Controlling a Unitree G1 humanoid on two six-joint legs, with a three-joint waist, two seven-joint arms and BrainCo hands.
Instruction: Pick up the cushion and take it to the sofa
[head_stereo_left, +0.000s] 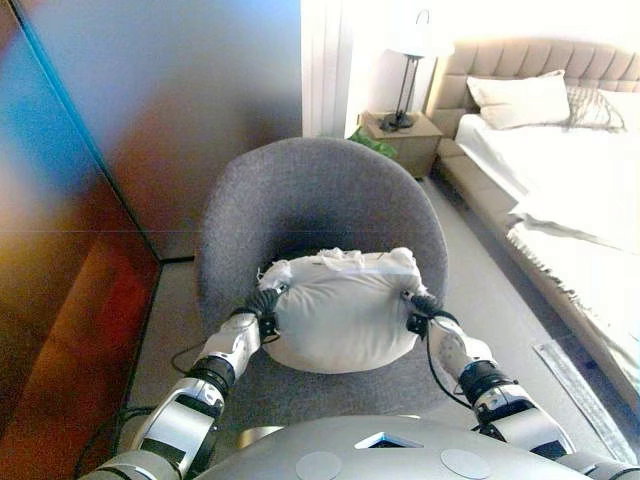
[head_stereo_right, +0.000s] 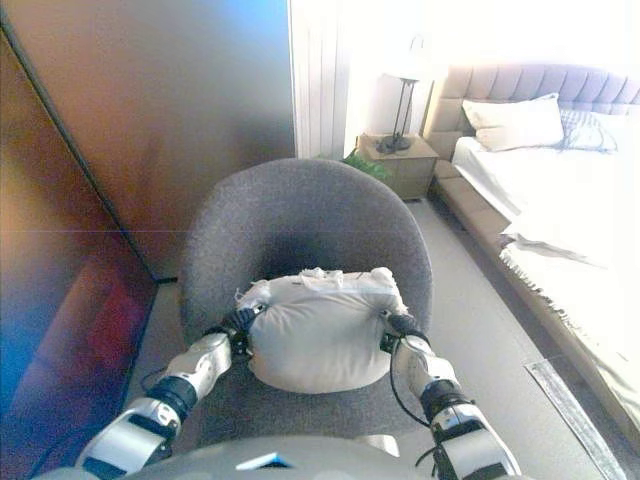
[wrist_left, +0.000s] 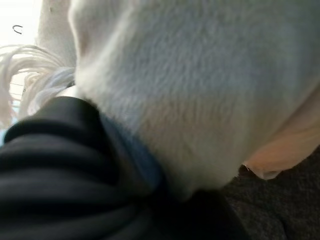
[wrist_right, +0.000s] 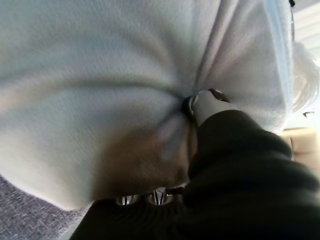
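A pale grey cushion (head_stereo_left: 340, 310) with a fringed top edge sits between my two hands over the seat of a round grey armchair (head_stereo_left: 320, 190). I cannot tell whether it touches the seat. My left hand (head_stereo_left: 262, 305) presses its left side; in the left wrist view only the dark cover (wrist_left: 50, 165) shows against the cushion (wrist_left: 190, 90), and the fingers are hidden. My right hand (head_stereo_left: 422, 312) holds the right side; in the right wrist view its thumb (wrist_right: 202, 102) digs into a fold of the cushion (wrist_right: 100, 90), with its fingers underneath.
A glossy dark wall panel (head_stereo_left: 90, 200) runs along the left. A bed (head_stereo_left: 570, 190) with pillows stands at the right, and a bedside table (head_stereo_left: 405, 135) with a lamp stands behind the chair. A strip of grey floor (head_stereo_left: 490, 290) lies between chair and bed.
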